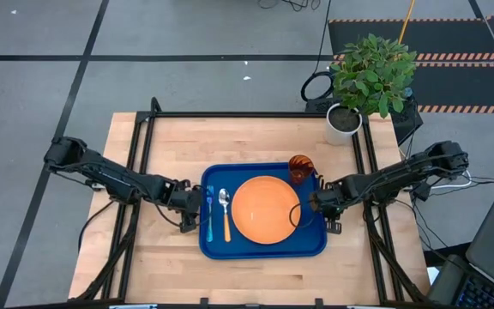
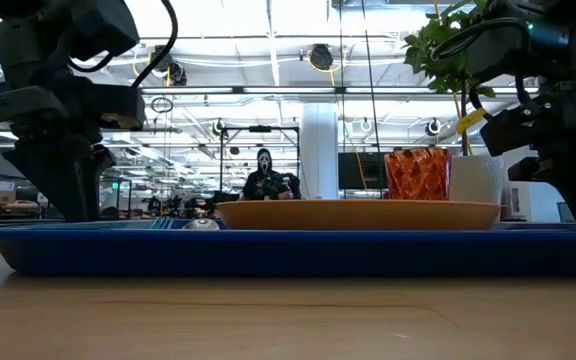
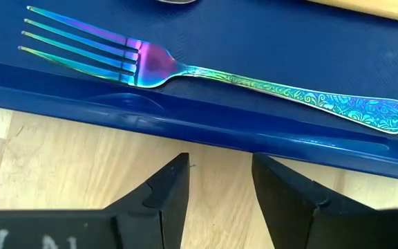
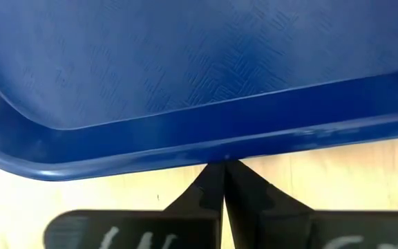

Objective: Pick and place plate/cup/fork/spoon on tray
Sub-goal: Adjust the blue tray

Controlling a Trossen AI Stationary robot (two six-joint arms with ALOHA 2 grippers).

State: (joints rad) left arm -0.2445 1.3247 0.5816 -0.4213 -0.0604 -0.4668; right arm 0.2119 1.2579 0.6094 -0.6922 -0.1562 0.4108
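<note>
The blue tray [image 1: 264,249] lies in the middle of the table. On it are the orange plate [image 1: 267,209], the orange-red cup [image 1: 301,167] at its far right corner, the spoon [image 1: 225,213] and the fork [image 1: 210,215] along its left side. In the left wrist view the fork [image 3: 206,72] shimmers blue and rainbow and lies flat on the tray floor. My left gripper [image 3: 220,169] is open and empty, just outside the tray's left rim [image 3: 185,124], over the wood. My right gripper [image 4: 223,169] is shut at the tray's right rim [image 4: 206,149]. My right gripper's shut fingertips [image 4: 216,181] stand right at the outer edge of the tray's right rim [image 4: 226,153], pointing nearly straight down. I cannot tell whether they touch it. The tray lies flat on the table.
A white pot with a green plant [image 1: 350,116] stands at the table's far right corner. Bare wood [image 1: 144,249] lies left, near and far of the tray. A dark frame rail [image 1: 144,154] runs along the table's sides.
</note>
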